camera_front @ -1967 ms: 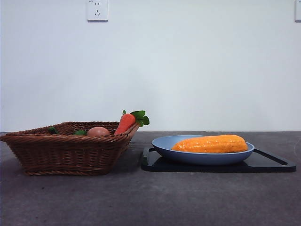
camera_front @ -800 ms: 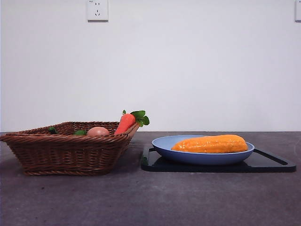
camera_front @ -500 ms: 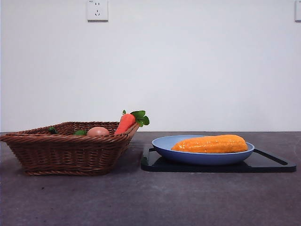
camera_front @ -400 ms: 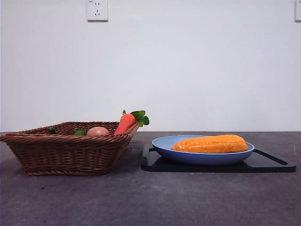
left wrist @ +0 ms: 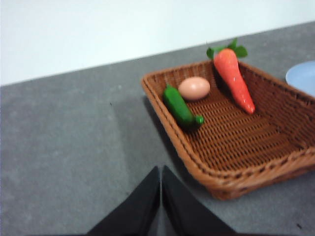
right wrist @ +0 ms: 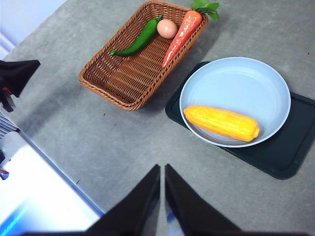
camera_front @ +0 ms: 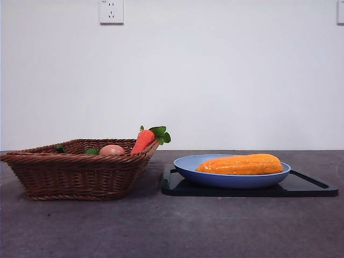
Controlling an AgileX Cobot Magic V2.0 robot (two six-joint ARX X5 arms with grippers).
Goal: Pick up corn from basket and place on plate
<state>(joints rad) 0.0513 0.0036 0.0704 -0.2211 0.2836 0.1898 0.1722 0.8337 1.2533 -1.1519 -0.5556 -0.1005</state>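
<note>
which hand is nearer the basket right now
Left. The left hand is shut, low over the table just outside the basket rim. The right hand, also shut, sits high and well back from the basket, seeing the plate too.

A: Up high over the table (right wrist: 74,142), right gripper (right wrist: 162,173) with its two black jaws pressed together, holding nothing.

B: And the corn (right wrist: 221,123)?

A: Lying flat in the light blue plate (right wrist: 236,78), toward one side, and the plate sits on a black tray (right wrist: 290,152).

B: The basket (right wrist: 106,88)?

A: Just beside the tray. Inside it a green pepper (right wrist: 138,42), an egg (right wrist: 167,28) and a carrot (right wrist: 181,35), the carrot's leaves over the rim.
</note>
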